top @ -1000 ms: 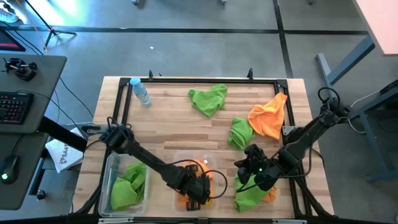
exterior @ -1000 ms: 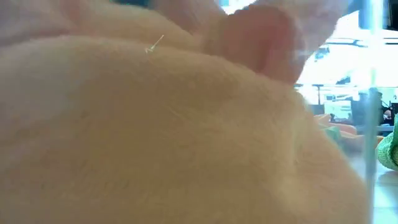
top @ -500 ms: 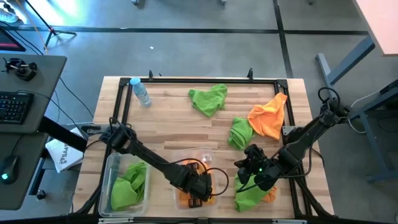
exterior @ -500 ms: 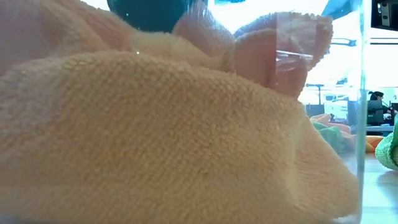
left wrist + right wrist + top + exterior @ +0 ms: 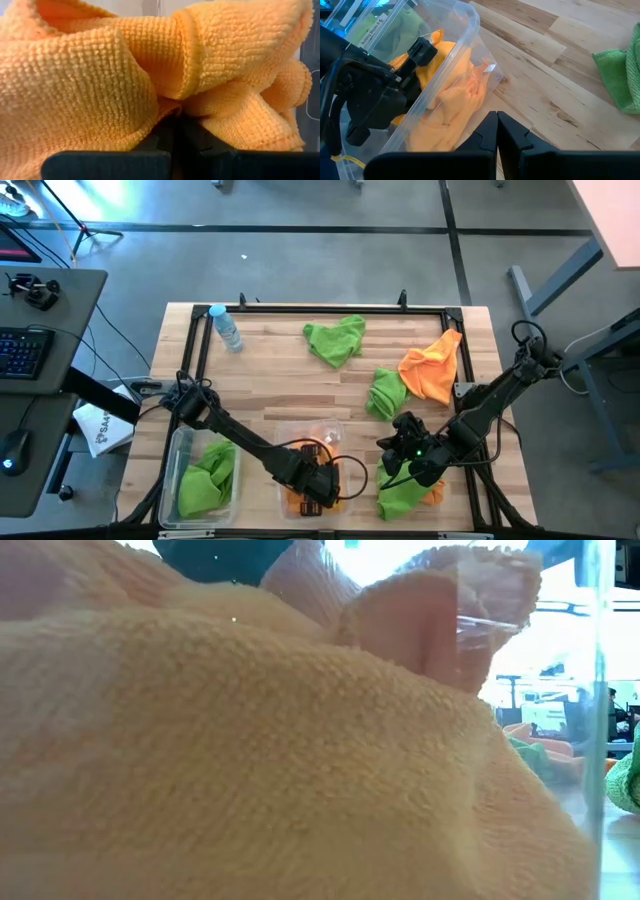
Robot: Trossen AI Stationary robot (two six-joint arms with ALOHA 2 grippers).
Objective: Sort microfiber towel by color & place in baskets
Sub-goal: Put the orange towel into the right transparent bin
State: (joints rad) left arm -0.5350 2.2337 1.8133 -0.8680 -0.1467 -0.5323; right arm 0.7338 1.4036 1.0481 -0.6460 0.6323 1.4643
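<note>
Left gripper is down in the middle basket, jaws pinched on a bunched orange towel — soft, light, floppy, best taken by a raised fold — while the right gripper waits nearby, jaws closed, empty.

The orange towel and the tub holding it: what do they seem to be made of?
The orange towel looks like soft microfiber: a fine looped, nubby weave with stitched hems, matte. The tub seems to be clear, glossy plastic: the towel shows through its thin, smooth wall.
</note>
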